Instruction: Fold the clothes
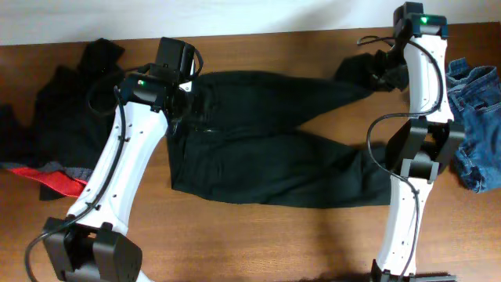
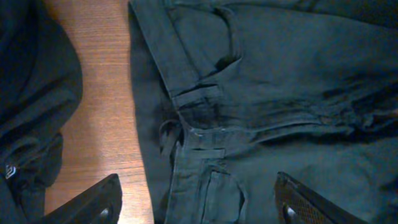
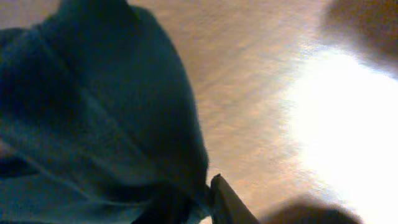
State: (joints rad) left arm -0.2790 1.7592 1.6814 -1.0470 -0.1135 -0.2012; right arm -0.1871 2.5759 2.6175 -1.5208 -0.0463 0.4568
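Long black trousers (image 1: 258, 149) lie spread across the middle of the table, with the waistband at the left and both legs running right. My left gripper (image 1: 186, 98) hovers over the waistband, open and empty. In the left wrist view its fingers (image 2: 199, 211) straddle the waistband and a pocket (image 2: 217, 137). My right gripper (image 1: 381, 76) is at the far right, shut on the bunched end of the upper trouser leg (image 1: 356, 72). In the right wrist view dark cloth (image 3: 106, 124) fills the jaws (image 3: 208, 190), and only one finger shows.
A heap of black clothes (image 1: 66, 117) lies at the far left and also shows in the left wrist view (image 2: 31, 93). One garment there has a red-and-grey edge (image 1: 59, 178). Blue denim jeans (image 1: 477, 117) lie at the right edge. The table is brown wood (image 1: 258, 243).
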